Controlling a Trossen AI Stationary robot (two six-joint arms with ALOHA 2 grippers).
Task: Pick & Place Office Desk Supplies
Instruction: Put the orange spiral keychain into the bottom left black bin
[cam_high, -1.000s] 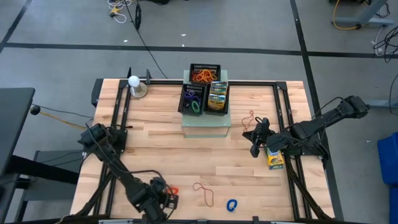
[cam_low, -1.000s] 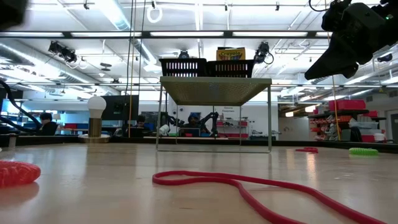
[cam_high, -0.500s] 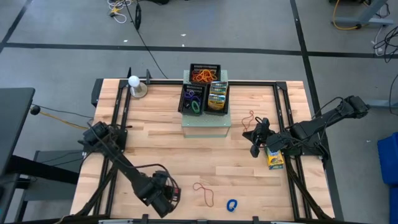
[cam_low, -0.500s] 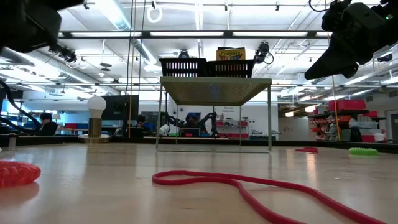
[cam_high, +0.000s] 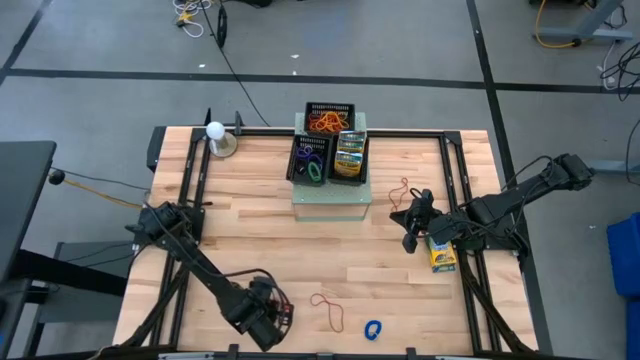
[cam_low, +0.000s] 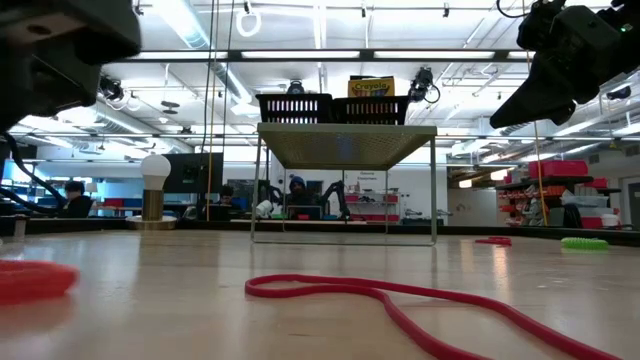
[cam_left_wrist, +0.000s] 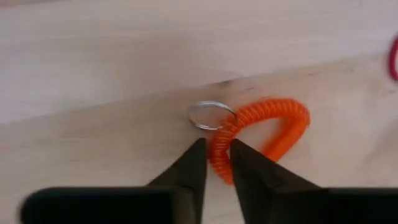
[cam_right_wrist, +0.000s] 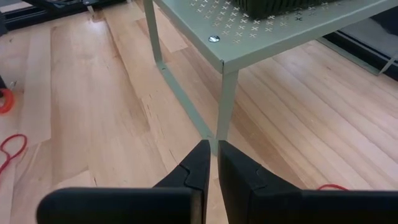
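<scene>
Coil handling: light and springy by the look of it, a soft plastic spiral that should squash under a pinch and could roll or spring out sideways; no fragility to worry about.
Where to grip: across the coiled body, next to the metal ring (cam_left_wrist: 212, 115), where the fingers (cam_left_wrist: 188, 171) sit right now; the thin ring itself looks too slippery and slight to pinch.
Coil look: bright orange coil (cam_left_wrist: 266, 135), bent into an open loop, a small silver key ring at one end, lying flat on the worktop (cam_high: 260, 220).
Coil place: near-left part of the worktop, right under the left tool (cam_high: 274, 318); it shows as a flat red-orange smear at the left edge of the low view (cam_low: 35, 279).
Left tool: down at the coil, fingers narrowly apart with the coil's ring end between them; whether they're biting yet, I can't tell.
Right tool: right tool (cam_high: 412, 223) waiting at the right of the worktop near the pale-green stand (cam_right_wrist: 273, 37), fingers close together with nothing between them.
Other supplies: a red band (cam_high: 326, 307) and a blue loop (cam_high: 373, 329) lie near the front edge, a crayon box (cam_high: 442, 254) at the right.
</scene>
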